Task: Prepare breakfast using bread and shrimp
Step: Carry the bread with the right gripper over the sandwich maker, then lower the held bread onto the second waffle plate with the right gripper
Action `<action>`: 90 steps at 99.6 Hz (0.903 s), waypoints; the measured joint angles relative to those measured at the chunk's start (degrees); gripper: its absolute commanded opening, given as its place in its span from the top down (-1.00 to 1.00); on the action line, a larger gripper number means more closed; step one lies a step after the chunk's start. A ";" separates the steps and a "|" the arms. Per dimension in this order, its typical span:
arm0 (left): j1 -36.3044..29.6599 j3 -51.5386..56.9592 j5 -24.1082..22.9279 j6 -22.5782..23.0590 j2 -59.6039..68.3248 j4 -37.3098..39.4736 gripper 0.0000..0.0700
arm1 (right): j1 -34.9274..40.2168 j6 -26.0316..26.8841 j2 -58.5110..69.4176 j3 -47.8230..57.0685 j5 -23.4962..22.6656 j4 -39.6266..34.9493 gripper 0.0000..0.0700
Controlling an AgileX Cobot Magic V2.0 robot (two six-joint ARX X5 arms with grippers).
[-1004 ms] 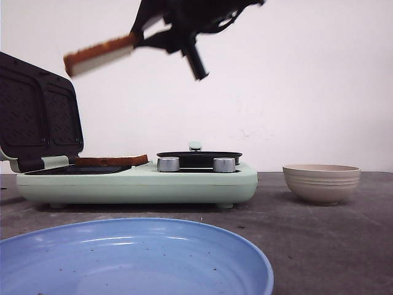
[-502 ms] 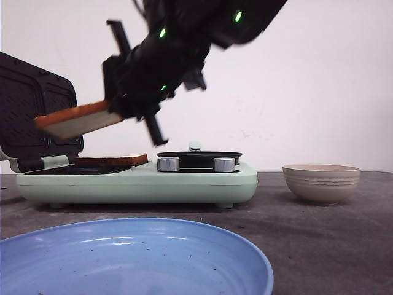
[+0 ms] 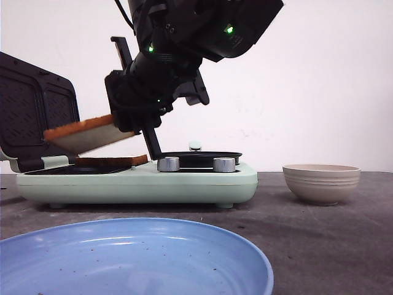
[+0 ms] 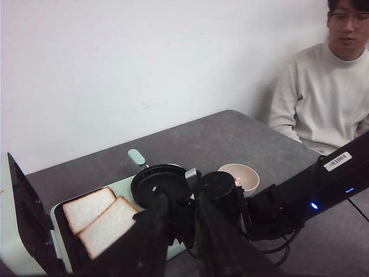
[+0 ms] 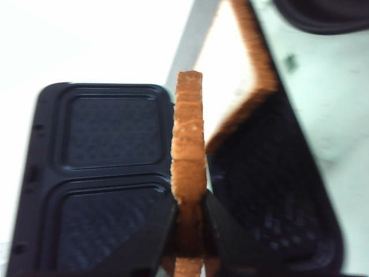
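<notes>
My right gripper (image 3: 132, 126) is shut on one edge of a bread slice (image 3: 86, 134) and holds it tilted just above the open sandwich maker (image 3: 141, 183). The right wrist view shows this slice edge-on (image 5: 189, 144) between the fingers (image 5: 216, 231). The other bread slice (image 3: 112, 160) lies flat on the maker's plate, also seen from the left wrist (image 4: 87, 208), beside the held slice (image 4: 109, 225). A small pink shrimp piece (image 4: 237, 180) shows in the beige bowl (image 4: 241, 176). My left gripper (image 4: 180, 199) hangs high above, empty, its fingers close together.
The maker's black lid (image 3: 37, 117) stands open at the left. A black pan (image 3: 198, 157) sits on its right half behind two knobs. The beige bowl (image 3: 321, 182) stands to the right. A blue plate (image 3: 135, 258) lies at the front. A person (image 4: 323, 92) sits beyond the table.
My right arm has swung down and left with the bread slice, from high above the maker to just over its open plate.
</notes>
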 measured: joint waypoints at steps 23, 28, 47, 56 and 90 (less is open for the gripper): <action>-1.09 0.00 0.00 0.81 0.00 0.00 1.00 | 0.02 3.23 0.00 0.00 -0.44 -2.47 1.00; -1.18 0.00 -0.02 0.83 0.00 0.00 1.00 | 0.02 3.41 0.00 0.00 -0.46 -2.36 1.00; -1.33 0.00 -0.02 0.83 0.00 0.00 1.00 | 0.11 3.85 0.35 1.09 -1.62 -2.43 1.00; -1.36 0.00 0.00 0.83 0.00 0.00 1.00 | 0.15 3.91 1.16 2.73 -2.84 -2.12 1.00; -1.46 0.00 -0.02 0.83 -0.31 -0.04 1.00 | 0.74 4.00 1.75 4.50 0.04 -4.87 1.00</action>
